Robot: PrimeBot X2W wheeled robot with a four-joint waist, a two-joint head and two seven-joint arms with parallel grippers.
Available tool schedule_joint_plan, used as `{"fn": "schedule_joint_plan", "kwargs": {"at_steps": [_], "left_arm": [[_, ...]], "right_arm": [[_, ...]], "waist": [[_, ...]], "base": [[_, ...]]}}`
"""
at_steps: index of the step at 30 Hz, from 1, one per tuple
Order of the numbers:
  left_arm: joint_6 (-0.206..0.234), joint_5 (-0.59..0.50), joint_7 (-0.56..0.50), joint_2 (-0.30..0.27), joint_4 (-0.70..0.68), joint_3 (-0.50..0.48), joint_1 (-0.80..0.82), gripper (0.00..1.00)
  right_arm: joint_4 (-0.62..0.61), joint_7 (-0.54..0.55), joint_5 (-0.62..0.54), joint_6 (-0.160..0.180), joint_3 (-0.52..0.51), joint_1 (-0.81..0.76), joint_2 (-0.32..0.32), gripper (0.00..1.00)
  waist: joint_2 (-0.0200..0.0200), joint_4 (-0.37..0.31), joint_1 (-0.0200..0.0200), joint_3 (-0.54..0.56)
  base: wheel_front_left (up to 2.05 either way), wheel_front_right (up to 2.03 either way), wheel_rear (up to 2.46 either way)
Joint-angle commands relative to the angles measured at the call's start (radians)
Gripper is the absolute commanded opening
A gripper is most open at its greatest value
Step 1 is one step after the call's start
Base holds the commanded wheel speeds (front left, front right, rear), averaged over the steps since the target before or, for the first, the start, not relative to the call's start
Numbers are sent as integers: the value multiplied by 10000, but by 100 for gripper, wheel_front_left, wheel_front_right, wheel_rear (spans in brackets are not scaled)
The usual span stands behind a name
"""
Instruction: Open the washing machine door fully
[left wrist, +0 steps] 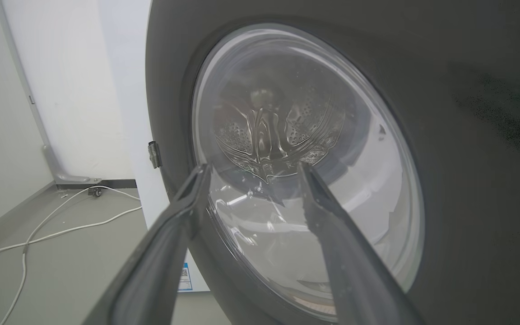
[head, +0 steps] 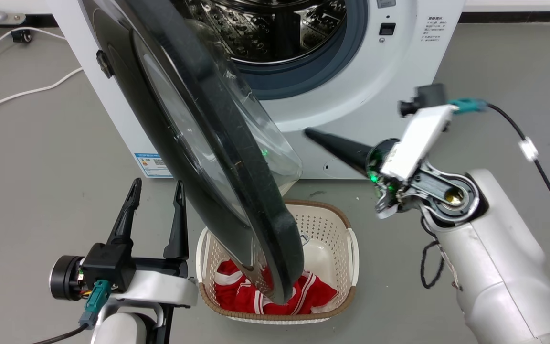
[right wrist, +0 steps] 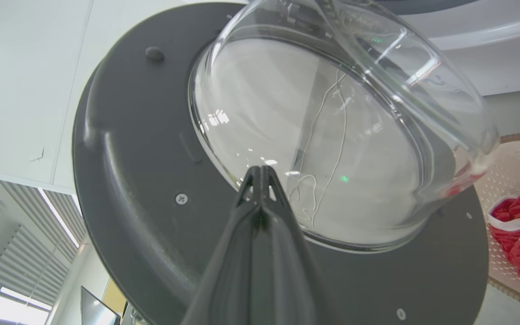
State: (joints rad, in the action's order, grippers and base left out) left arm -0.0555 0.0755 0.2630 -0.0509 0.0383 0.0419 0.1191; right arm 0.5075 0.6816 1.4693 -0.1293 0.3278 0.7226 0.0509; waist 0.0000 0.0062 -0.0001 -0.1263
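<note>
Two sides of the washing machine door (head: 251,186) showed: glossy flat face at left wrist, bulging glass bowl at right. Left claw (head: 157,186) gaped; right claw (head: 311,134) was pinched together.

Washing machine door (head: 237,157): open, swung out from the machine front (head: 389,81) and standing at an angle to it.

Head view: seen nearly edge-on, a thick black band running diagonally from the top, left of centre, down to lower centre of the frame.

Build: large, round, glossy black surround. A clear glass bowl (right wrist: 314,149) bulges from the inner face.

Right wrist view: inner face dark grey with small screws, bowl at centre right.

Left wrist view: outer face, round glass at centre.
</note>
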Motion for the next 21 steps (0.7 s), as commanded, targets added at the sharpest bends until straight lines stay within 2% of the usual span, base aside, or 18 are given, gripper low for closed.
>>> {"fn": "schedule_joint_plan", "kwargs": {"at_steps": [1, 6, 12, 13, 14, 15, 16, 21], "left_arm": [[41, 69, 26, 7, 18, -11, -138, 100], [65, 31, 26, 7, 60, -92, -308, 100], [33, -74, 26, 7, 89, -250, -539, 100], [21, -101, 26, 7, 87, -275, -574, 100], [9, -113, 26, 7, 80, -304, -583, 100], [-6, -118, 26, 7, 80, -323, -601, 100], [-20, -141, 26, 7, 73, -348, -629, 100], [-61, -201, 26, 7, 89, -439, -697, 100]], "right_arm": [[173, -881, -125, -25, -372, -316, -17, 0], [446, -2479, -122, -25, -1252, -985, -8, 0], [123, -3463, 75, -25, -2092, -2318, 169, 0], [12, -3646, -5, -25, -2176, -2563, 217, 18], [-135, -3902, -58, -25, -2286, -2808, 218, 44], [-268, -4089, -52, -25, -2381, -3061, 203, 85], [-449, -4274, -134, -25, -2428, -3309, 198, 100], [-1294, -5644, -938, -25, -2738, -4428, 249, 100]], "waist": [[0, -22, 1, 75], [0, -104, 1, 279], [0, -200, 1, 561], [0, -215, 1, 595], [0, -228, 1, 618], [0, -242, 1, 658], [0, -256, 1, 670], [0, -309, 1, 748]], "base": [[0, 0, 0], [0, 0, 0], [0, 0, 0], [0, 0, 0], [0, 0, 0], [0, 0, 0], [0, 0, 0], [0, 0, 0]]}}
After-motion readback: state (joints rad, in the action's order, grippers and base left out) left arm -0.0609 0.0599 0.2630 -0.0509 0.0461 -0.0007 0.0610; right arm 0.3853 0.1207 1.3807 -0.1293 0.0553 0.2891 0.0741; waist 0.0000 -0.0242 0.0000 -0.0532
